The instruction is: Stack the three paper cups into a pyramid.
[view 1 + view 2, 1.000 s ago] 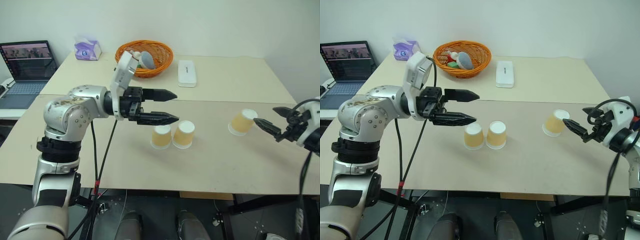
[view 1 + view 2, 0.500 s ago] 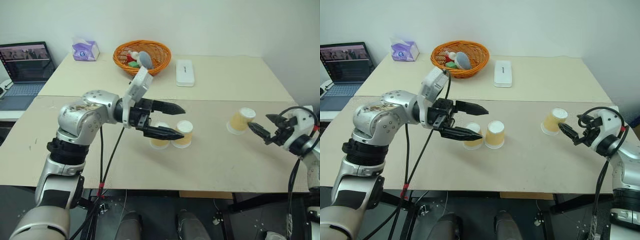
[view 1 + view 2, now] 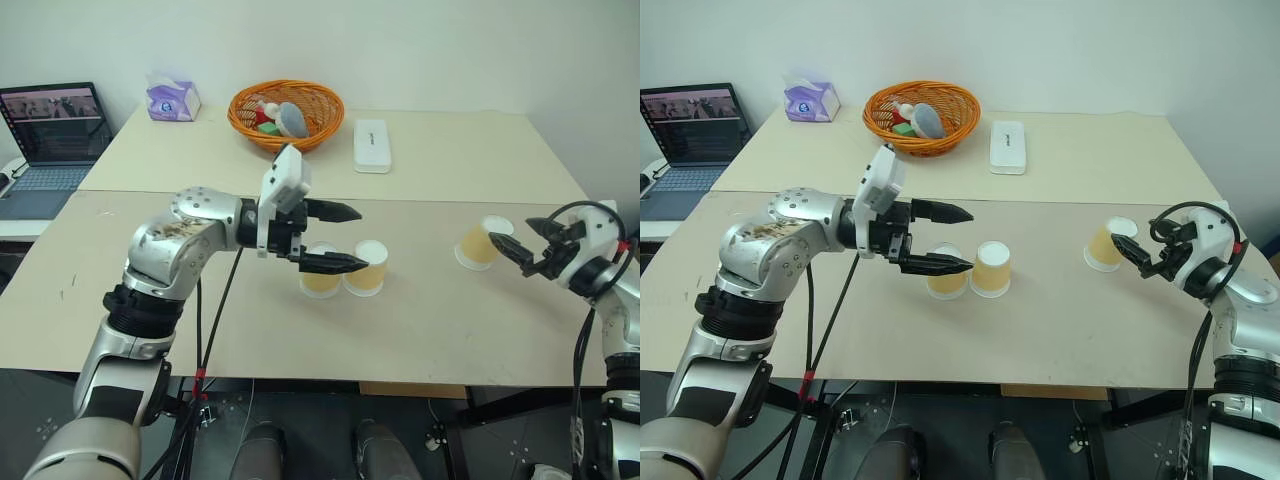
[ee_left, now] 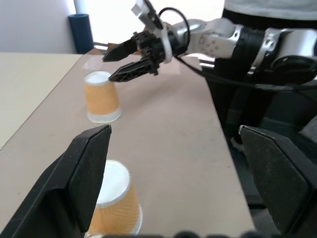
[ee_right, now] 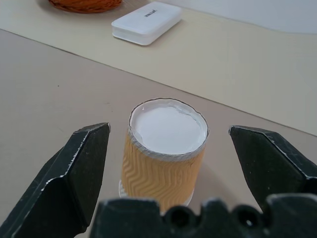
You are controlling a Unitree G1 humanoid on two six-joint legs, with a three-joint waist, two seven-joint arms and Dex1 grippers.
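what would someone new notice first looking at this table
Probably the two upside-down paper cups standing side by side mid-table, with the left gripper hanging over them, jaws wide open. Next, the third cup standing alone at the right, the right gripper just short of it with open jaws. At the back, a bright orange basket of small items also stands out.
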